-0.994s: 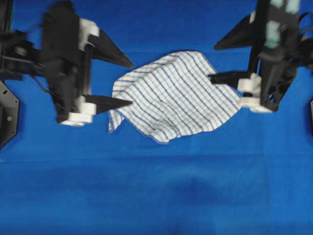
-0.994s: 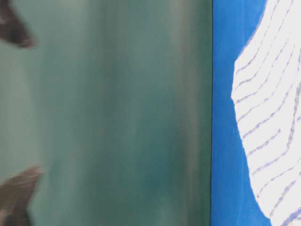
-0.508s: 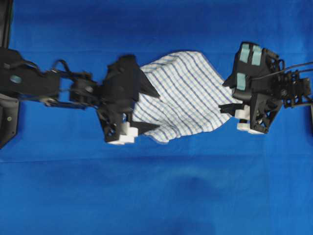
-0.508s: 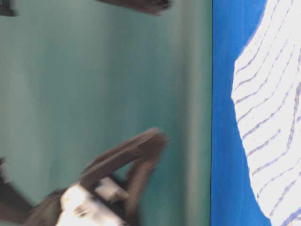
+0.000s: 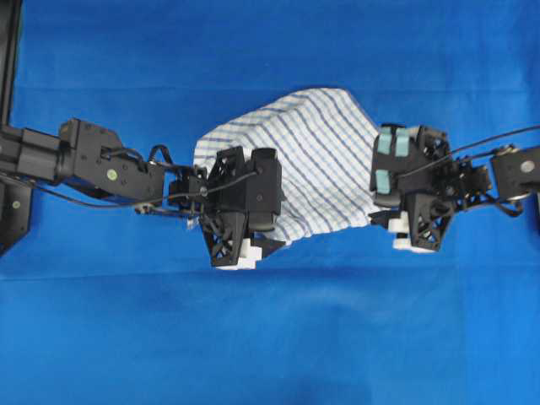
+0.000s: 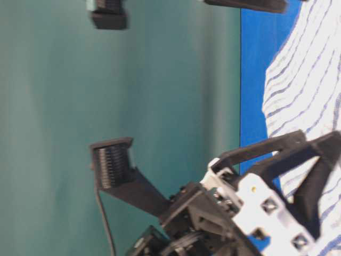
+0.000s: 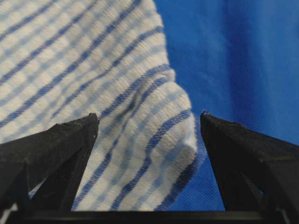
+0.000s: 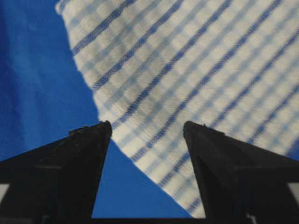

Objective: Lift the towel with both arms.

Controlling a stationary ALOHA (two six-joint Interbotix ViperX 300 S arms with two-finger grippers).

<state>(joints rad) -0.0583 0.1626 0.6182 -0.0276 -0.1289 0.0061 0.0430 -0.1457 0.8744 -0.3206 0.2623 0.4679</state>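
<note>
The white towel with blue-grey check stripes lies crumpled on the blue covering. My left gripper points down over the towel's lower left edge. In the left wrist view it is open, with a raised towel corner between the jaws. My right gripper, which carries teal pads, stands at the towel's right edge. In the right wrist view it is open astride the towel's hem. The table-level view shows the towel and the left gripper over it.
The blue covering spreads on all sides of the towel. A black frame part stands at the left edge. A green wall fills most of the table-level view.
Both arms have moved inward and down to the towel's edges. The left gripper has tipped to point downward over the lower left edge. The towel has hardly moved.
</note>
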